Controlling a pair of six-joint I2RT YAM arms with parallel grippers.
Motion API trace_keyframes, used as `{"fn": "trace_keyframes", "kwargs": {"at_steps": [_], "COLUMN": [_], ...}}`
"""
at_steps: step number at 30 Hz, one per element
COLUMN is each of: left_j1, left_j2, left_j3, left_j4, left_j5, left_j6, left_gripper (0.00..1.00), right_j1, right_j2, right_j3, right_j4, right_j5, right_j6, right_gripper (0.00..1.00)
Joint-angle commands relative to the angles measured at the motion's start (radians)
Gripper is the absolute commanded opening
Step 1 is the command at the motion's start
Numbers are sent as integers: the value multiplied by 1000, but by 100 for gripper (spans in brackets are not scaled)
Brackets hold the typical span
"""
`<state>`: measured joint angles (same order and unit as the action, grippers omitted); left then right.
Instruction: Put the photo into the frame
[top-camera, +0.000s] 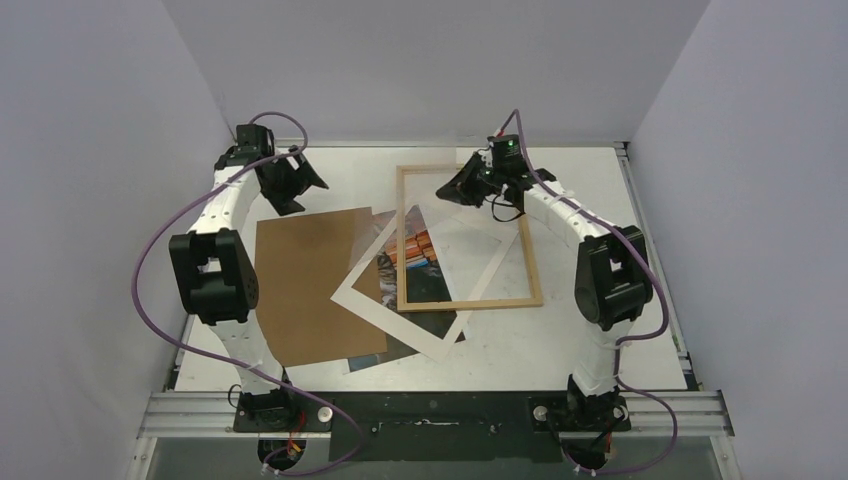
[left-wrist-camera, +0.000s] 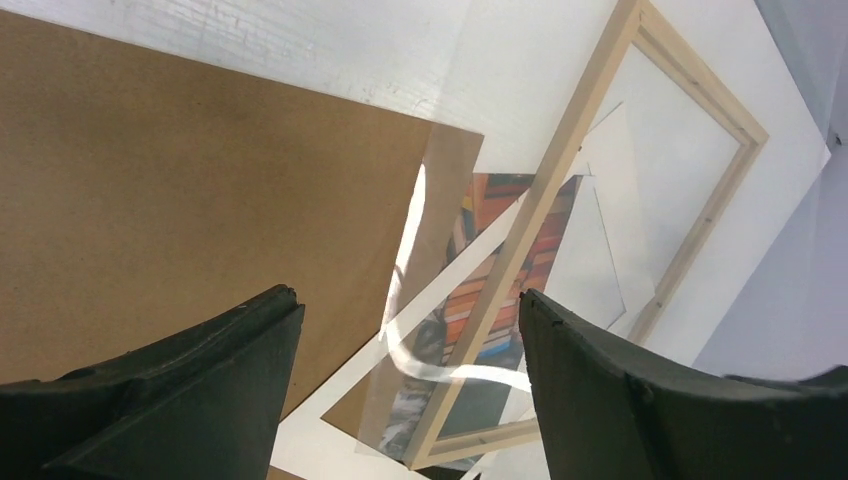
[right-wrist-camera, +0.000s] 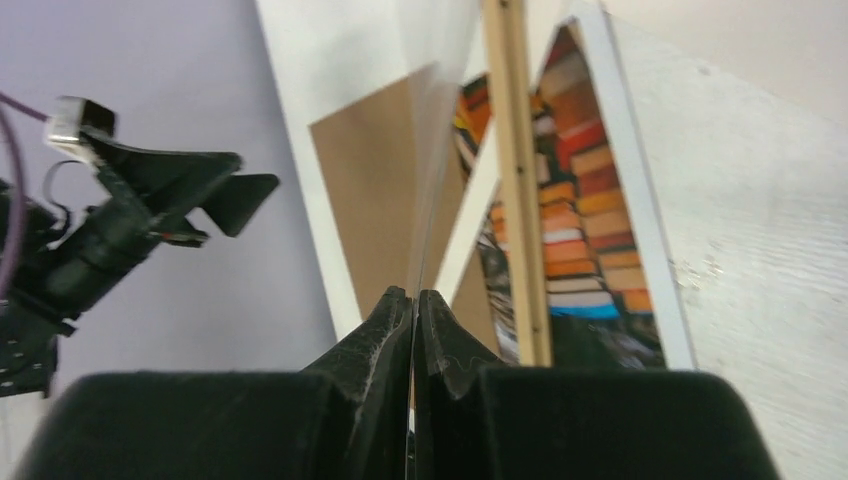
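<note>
frame (top-camera: 470, 303) on mat (top-camera: 388, 318), photo (top-camera: 415, 250) beneath, board (top-camera: 305, 290) left, sheet (right-wrist-camera: 427, 180) in right hand (right-wrist-camera: 414, 300)

The frame (top-camera: 470, 304) is a thin, light-wood rectangle, empty, lying flat on the worktop (top-camera: 600, 340). Its far right corner sits under the right hand (top-camera: 452, 190), and it is well to the right of the left hand (top-camera: 300, 183). The photo (top-camera: 418, 250) lies face up below it, on the near side of the right hand and skewed against the frame's rails. Orange, red and blue book spines show on both sides of the left rail, and the rest is dark. A white mat (top-camera: 350, 300) and a clear sheet (left-wrist-camera: 450, 180) cover much of it.
</note>
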<state>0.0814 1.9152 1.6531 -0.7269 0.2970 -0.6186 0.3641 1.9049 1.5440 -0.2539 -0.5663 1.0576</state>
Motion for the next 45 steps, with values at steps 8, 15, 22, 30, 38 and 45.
{"fn": "trace_keyframes", "kwargs": {"at_steps": [8, 15, 22, 30, 38, 45], "left_j1": [-26, -107, -170, -172, -176, -184], "left_j2": [8, 83, 162, 249, 343, 381], "left_j3": [-61, -133, -99, -19, 79, 120], "left_j4": [123, 174, 147, 44, -103, -136], "left_j5": [184, 238, 135, 54, -31, -55], "left_j6": [24, 81, 100, 168, 312, 387], "left_gripper": [81, 80, 74, 68, 69, 65], "right_j1": [-79, -73, -73, -74, -72, -77], "right_j2": [-133, -120, -104, -38, 16, 78], "right_j3": [-206, -383, -430, -412, -316, -224], "right_j4": [-28, 199, 302, 367, 314, 299], "right_j5": [-42, -78, -92, -144, -183, -244], "right_j6": [-263, -247, -244, -252, -315, -376], "right_gripper": [0, 1, 12, 32, 55, 58]}}
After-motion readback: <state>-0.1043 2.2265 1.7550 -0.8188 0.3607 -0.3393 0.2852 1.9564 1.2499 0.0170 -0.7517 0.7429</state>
